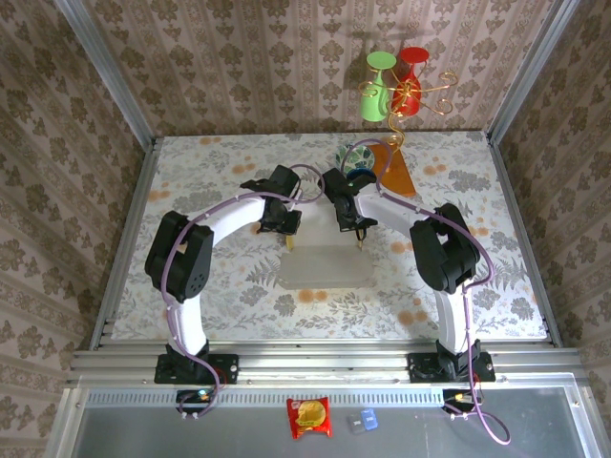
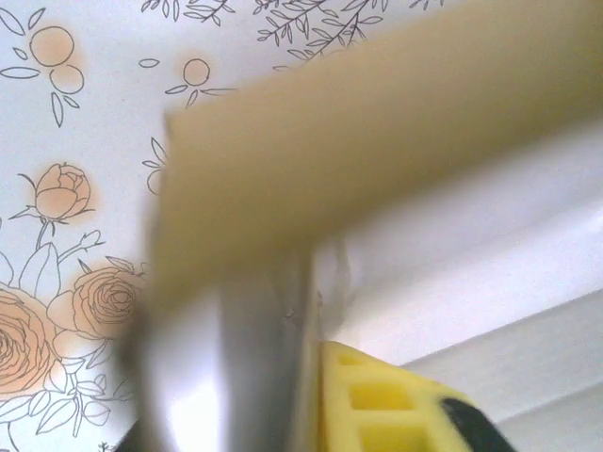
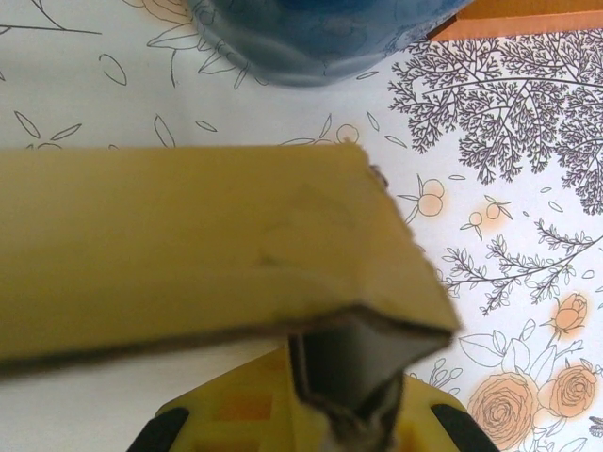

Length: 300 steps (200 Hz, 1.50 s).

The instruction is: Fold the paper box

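floral table (image 1: 205, 172) carries the box (image 1: 325, 270) flat at its middle, long axis left-right. right gripper (image 1: 359, 238) pinches the far flap's (image 3: 188, 245) right end, jaws closed; left gripper (image 1: 288, 235) sits at its left end, grip unclear.

Looking down from above and behind on the whole table (image 1: 496, 277). At the wrists, pressed close (left blurred), facing down onto the same paper box (image 3: 188, 245).

Blue mug (image 1: 354, 154), orange board (image 1: 396, 174) block far side; paper box (image 1: 325, 267) centre; near table (image 1: 286, 310) open.
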Tool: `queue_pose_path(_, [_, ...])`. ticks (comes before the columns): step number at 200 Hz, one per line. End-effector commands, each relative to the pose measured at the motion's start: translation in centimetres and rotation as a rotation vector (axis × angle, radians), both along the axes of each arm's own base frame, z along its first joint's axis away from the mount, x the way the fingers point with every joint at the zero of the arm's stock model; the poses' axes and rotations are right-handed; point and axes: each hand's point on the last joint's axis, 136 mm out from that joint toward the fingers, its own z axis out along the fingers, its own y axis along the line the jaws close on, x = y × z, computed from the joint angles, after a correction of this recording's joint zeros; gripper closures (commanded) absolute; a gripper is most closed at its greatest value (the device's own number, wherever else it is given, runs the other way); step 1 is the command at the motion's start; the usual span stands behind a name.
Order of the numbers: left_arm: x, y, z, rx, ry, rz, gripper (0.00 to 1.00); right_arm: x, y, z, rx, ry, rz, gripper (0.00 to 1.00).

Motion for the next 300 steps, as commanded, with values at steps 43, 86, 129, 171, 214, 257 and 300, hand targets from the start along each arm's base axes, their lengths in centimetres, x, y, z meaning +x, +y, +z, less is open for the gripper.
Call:
queue_pose_path(43, [0.0, 2.2, 0.2, 0.019, 0.002, 0.061, 0.84, -1.3, -1.7, -0.1, -0.079, 0.043, -0.016, 1.00])
queue_pose_path(86, [-0.1, 3.2, -0.7, 0.101, -0.002, 0.101, 0.91, -1.3, -1.3, 0.2, -0.065, 0.042, -0.023, 1.00])
queue_pose_path(129, [-0.4, 5.7, -0.5, 0.276, -0.042, 0.254, 0.84, -1.6, -1.0, 0.1, -0.044, 0.044, -0.044, 1.00])
queue_pose_path(171, [-0.7, 5.1, -1.0, 0.300, -0.047, 0.264, 0.88, -1.7, -0.6, -0.1, -0.019, 0.049, -0.051, 1.00])
queue_pose_path(214, [-0.7, 4.6, -1.0, 0.348, -0.071, 0.267, 1.00, -1.8, -0.4, -0.1, -0.006, 0.055, -0.060, 1.00])
queue_pose_path(257, [-0.7, 3.5, -0.8, 0.313, -0.061, 0.251, 0.94, -2.0, -0.5, -0.2, 0.000, 0.060, -0.070, 1.00])
queue_pose_path(300, [-1.1, 2.3, 1.3, 0.216, -0.047, 0.235, 0.64, -2.4, -0.2, -0.6, 0.031, 0.081, -0.095, 1.00])
